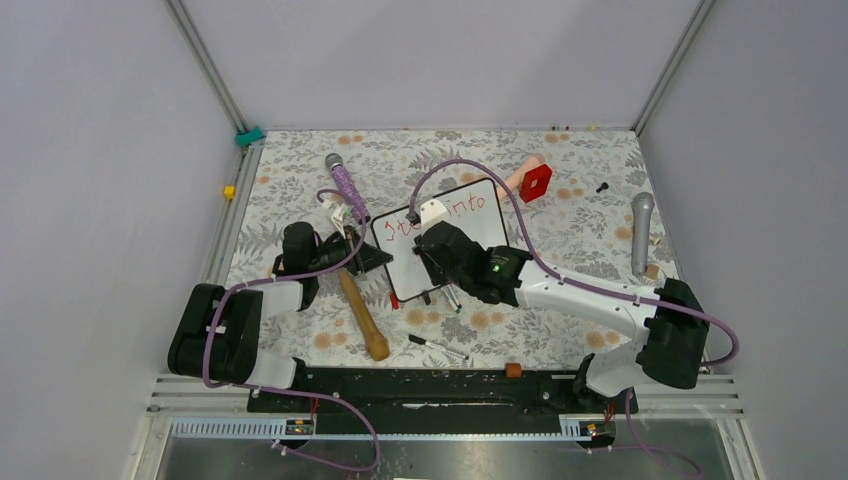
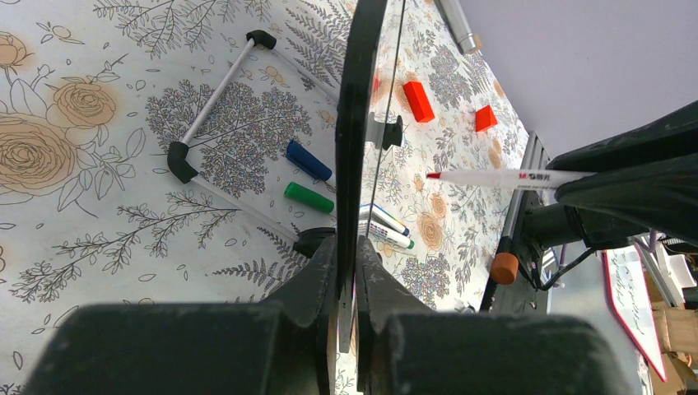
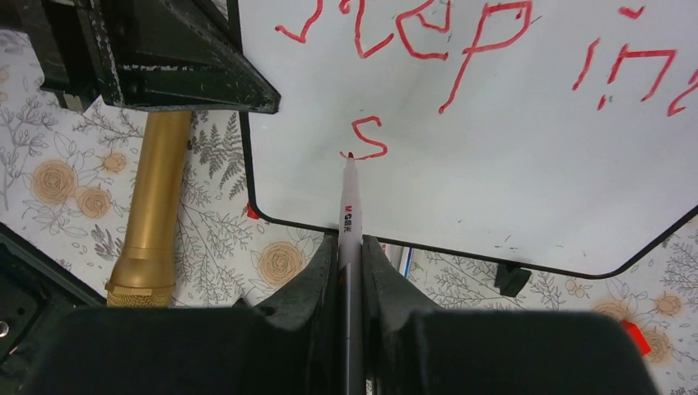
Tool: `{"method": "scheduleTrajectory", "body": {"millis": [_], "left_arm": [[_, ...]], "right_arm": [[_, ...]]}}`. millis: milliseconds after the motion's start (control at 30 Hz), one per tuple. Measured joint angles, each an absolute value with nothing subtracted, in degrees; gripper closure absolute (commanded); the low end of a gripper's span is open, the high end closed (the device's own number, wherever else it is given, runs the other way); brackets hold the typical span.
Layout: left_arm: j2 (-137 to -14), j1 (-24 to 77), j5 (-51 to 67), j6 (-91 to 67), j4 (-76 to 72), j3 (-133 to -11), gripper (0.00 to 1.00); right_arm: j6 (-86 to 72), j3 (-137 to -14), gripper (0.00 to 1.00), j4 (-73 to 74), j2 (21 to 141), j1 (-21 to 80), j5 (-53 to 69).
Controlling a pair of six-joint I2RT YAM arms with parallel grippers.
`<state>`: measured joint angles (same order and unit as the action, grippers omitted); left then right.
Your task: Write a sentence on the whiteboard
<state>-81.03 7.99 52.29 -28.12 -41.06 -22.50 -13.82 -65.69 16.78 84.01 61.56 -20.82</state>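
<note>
Right gripper pinches marker, tip seemingly touching whiteboard; left gripper clamps its edge. I fear a slip smearing the sentence.

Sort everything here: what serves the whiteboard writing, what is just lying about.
Job: whiteboard, red lettering, red marker in right pincer, left pincer clamping the board's edge.
Lying about: gold microphone, purple microphone, grey microphone, red block, loose pen.

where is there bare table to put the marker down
Between the red block and grey mic; also the far left corner beside the purple mic. Crowded left of the whiteboard, with the left hand and gold mic.
</note>
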Motion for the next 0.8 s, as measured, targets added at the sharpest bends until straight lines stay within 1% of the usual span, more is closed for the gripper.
{"method": "scheduleTrajectory", "body": {"millis": [233,800], "left_arm": [[-81.0,8.0,52.3,-28.1,-41.0,-22.5,1.00],[-78.7,8.3,50.9,-27.2,-38.0,-22.5,1.00]], "right_arm": [[-13.1,-65.7,1.00,16.4,83.4,61.4,-23.0],[-13.1,-65.2,1.00,17.1,83.0,59.0,-23.0]]}}
